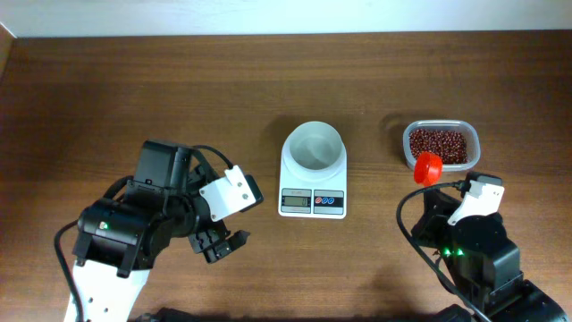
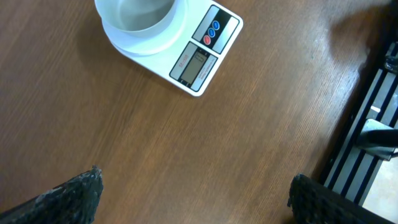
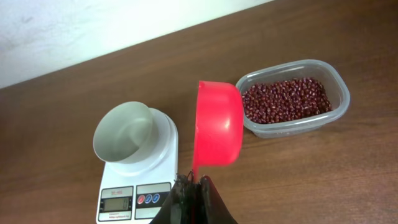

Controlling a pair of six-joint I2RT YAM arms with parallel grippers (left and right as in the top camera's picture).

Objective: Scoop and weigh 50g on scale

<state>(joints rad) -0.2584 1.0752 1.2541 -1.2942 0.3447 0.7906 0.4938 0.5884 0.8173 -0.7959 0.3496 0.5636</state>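
The white scale sits mid-table with a round white bowl on its platform; the bowl looks empty. The left wrist view shows the scale ahead of my left gripper, which is open above bare wood, down-left of the scale. My right gripper is shut on the handle of a red scoop, held on edge between the scale and a clear tub of red beans. From overhead, the scoop hangs by the tub's near-left corner.
The wooden table stretches bare to the left and behind the scale. A black frame with white stripes shows at the right of the left wrist view. A pale wall lies beyond the table's far edge.
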